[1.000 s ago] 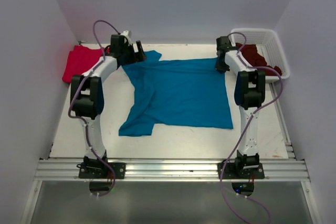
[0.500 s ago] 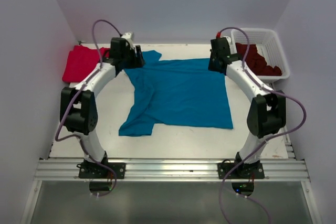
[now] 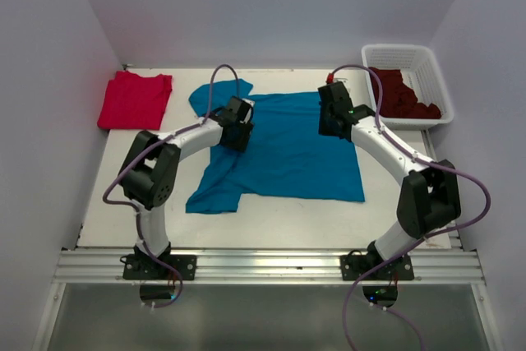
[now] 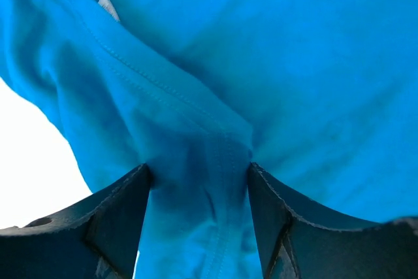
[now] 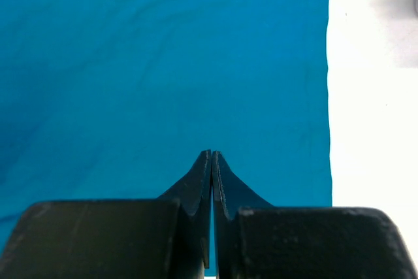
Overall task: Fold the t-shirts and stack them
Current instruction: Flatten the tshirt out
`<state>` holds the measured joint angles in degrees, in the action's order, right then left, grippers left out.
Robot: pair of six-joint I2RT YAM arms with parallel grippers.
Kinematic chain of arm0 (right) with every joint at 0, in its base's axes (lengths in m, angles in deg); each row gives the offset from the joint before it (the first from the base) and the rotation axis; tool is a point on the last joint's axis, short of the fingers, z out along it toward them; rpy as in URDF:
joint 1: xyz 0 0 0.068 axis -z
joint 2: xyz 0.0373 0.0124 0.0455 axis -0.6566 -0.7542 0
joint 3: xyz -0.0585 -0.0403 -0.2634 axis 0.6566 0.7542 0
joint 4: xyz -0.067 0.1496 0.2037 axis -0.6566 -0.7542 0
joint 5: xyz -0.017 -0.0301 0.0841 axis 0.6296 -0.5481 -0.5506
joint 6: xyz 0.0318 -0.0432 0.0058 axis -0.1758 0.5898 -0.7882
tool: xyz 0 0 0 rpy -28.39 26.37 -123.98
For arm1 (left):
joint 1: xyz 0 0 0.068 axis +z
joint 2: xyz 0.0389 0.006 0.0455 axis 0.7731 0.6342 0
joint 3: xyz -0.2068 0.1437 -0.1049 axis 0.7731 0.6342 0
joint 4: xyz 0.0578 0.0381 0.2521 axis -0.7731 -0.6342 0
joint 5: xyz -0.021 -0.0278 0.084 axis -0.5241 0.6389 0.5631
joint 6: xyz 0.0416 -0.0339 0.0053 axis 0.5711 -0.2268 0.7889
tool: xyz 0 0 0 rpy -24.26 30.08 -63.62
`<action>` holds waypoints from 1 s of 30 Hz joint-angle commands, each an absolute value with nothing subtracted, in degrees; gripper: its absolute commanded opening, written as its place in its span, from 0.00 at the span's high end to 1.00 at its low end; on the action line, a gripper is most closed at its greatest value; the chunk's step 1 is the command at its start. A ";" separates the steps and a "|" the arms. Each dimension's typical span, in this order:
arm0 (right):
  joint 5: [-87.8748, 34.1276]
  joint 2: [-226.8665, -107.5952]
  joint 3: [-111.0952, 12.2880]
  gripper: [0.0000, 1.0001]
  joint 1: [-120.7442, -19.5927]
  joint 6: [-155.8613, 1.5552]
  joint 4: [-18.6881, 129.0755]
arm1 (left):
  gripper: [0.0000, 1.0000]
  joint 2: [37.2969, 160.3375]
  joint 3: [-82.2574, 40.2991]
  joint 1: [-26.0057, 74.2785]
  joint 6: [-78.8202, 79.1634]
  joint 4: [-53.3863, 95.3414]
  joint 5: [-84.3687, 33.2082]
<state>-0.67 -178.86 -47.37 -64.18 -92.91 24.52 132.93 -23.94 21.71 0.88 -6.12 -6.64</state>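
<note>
Left tool (image 4: 198, 169) is closing on the bunched teal t-shirt (image 3: 296, 150); right tool (image 5: 212, 155), pressed together, hangs over it.

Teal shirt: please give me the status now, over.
Left gripper closing on bunched cloth of teal shirt. Right gripper shut near its right edge, pinch unclear. Shirt spread, not yet folded. Red shirt, basket apart from it.

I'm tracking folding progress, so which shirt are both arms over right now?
The teal blue t-shirt, spread out in the middle; the red t-shirt lies far left, and the maroon shirts sit in the basket.
</note>
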 commanded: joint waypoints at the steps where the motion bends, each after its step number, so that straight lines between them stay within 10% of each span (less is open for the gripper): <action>1: 0.98 -175.71 -46.37 1.00 -64.07 -93.54 24.94 | 0.37 134.76 -24.83 21.20 1.91 -7.75 1.65; 11: 0.81 -175.80 -44.96 1.00 -64.07 -93.37 24.85 | 0.81 132.42 -24.58 20.75 -2.74 -9.25 8.43; 30: 0.72 -176.85 -43.47 1.00 -63.98 -91.79 23.97 | 0.57 111.48 -5.25 34.19 -20.58 -12.15 4.66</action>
<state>-0.27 -177.59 -43.59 -64.18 -92.42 24.17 111.59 -8.08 31.33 -16.32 -10.01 5.40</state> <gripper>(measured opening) 0.007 0.425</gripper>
